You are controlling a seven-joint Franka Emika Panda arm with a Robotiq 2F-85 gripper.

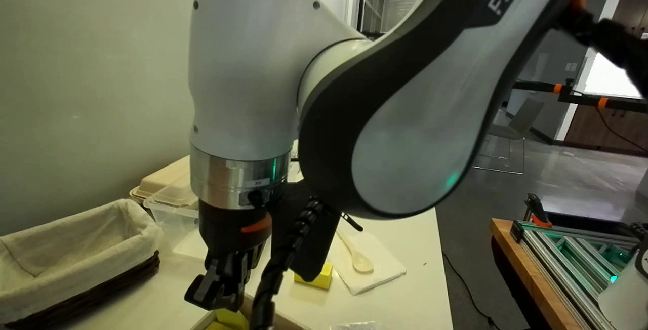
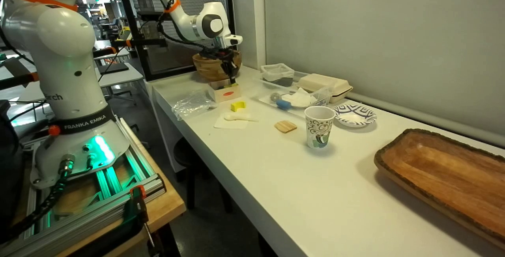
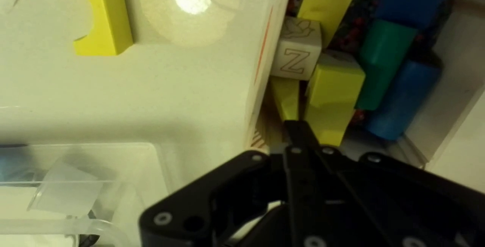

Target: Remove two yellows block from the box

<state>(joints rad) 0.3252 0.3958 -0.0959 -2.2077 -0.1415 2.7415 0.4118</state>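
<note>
The box (image 2: 225, 94) is a low, thin-walled tan box on the white table; its wall also shows in the wrist view (image 3: 268, 50). Inside lie yellow blocks: a long one (image 3: 331, 2), a thick one (image 3: 333, 99) and a narrow one (image 3: 287, 95). A letter cube (image 3: 296, 55), a green block (image 3: 384, 63) and blue blocks (image 3: 403, 97) share the box. An arch-shaped yellow block (image 3: 108, 16) lies on the table outside, also seen in an exterior view (image 2: 238, 106). My gripper (image 3: 296, 125) is shut and empty, tips pointing into the box beside the narrow and thick yellow blocks.
A clear plastic tub (image 3: 153, 156) stands close to the box. A plastic bag (image 2: 193, 104) and a napkin (image 2: 221, 122) with a spoon (image 2: 236, 117) lie nearby. A brown bowl (image 2: 209, 67) stands behind the box. A cloth-lined basket (image 1: 76, 264) is by the wall.
</note>
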